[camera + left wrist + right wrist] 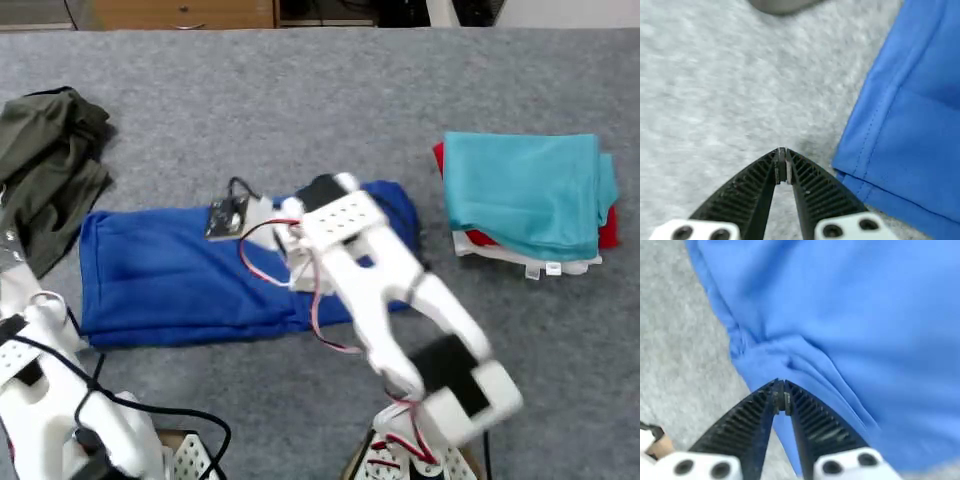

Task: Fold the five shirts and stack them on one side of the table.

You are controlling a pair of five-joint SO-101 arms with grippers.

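Counter (300, 90): grey felt-like surface that carries everything.

Blue shirt (170, 280): the biggest item, lying mid-counter. It's already folded lengthwise into a long strip, so we judge the crosswise fold is what's left. It lies within reach of both arms, which is probably why it's being worked there.

Finished stack at the far right of the counter: teal shirt (520, 190) on top, red shirt (608, 228) showing at the edges under it, white shirt (500, 250) at the bottom. It's well apart from the blue shirt, so the folding area stays free. That makes three done by our count.

Olive shirt (50, 160): crumpled at the far left, unfolded, near the blue strip's left end. It looks parked there until its turn.

Right arm (400, 290): stretched over the right half of the blue strip. Right gripper (781, 400) is clenched. The fabric puckers right at its tips along the shirt's edge, but it's holding nothing and moving just above the shirt.

Left arm (50, 410): sits at the near left corner. Left gripper (781, 167) is clenched on nothing, hanging over bare counter just beside the blue shirt's hemmed corner without touching it. We think it's staged there to take that corner or to pin the strip down.
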